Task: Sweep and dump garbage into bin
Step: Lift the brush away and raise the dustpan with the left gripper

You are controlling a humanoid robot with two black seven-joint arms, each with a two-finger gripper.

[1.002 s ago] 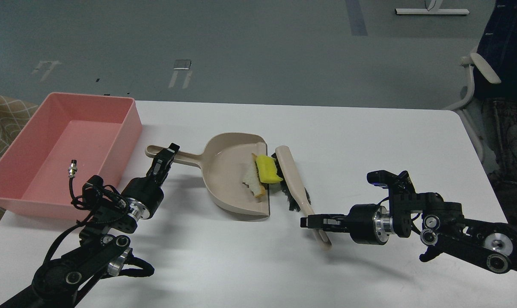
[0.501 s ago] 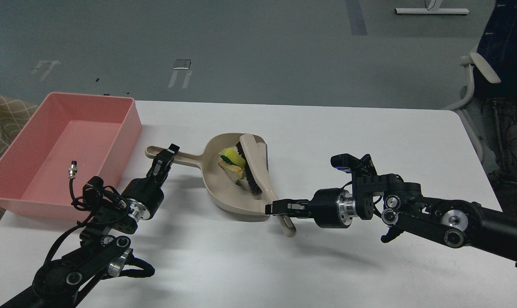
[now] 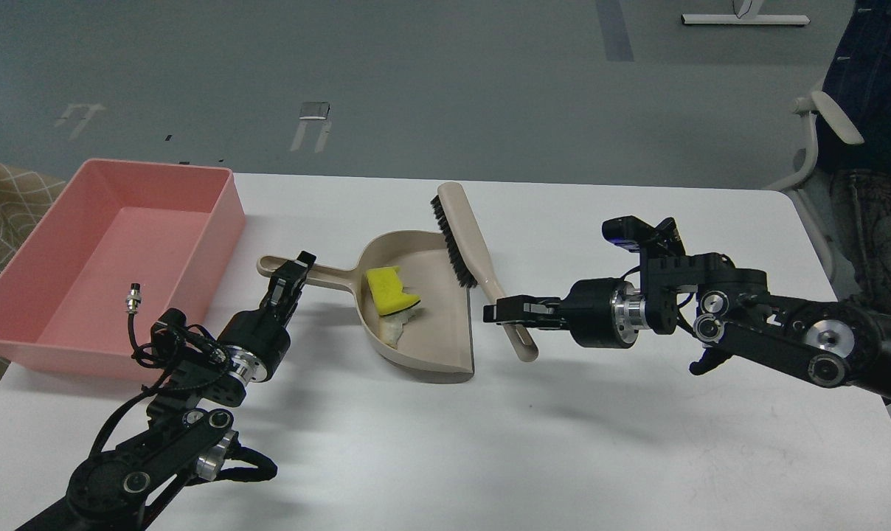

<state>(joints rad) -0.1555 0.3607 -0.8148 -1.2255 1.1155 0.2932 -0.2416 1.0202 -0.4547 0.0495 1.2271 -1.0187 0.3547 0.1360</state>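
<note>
The sweeping step is judged finished and the dumping step is in hand. The garbage now lies inside the dustpan [image 3: 423, 324]: the yellow sponge [image 3: 390, 289] rests toward the closed left end of the pan, near the handle root, and the whitish bread-like slice [image 3: 395, 329] lies touching it on the near side, partly tucked under it. Nothing is seen in the pink bin [image 3: 217, 214], which stands at the far left of the table [image 3: 637, 442], just left of the dustpan handle.

The next move is judged to call for the dustpan to be lifted by its handle, kept tipped back so that the open right edge is not the low side, carried left over the bin wall and then tilted so that both pieces slide out. The sponge is light and could roll off if the pan is tipped early.

The left gripper [image 3: 292, 274] is set across the dustpan handle, its fingers closed on the handle from both sides; the pan appears to rest on the table. The right gripper [image 3: 506, 310] is clamped on the lower handle of the brush [image 3: 464, 243], its fingers drawn tight around it. The brush is held clear of the pan, to its right, with the bristles facing left and the head pointing to the far side.
</note>
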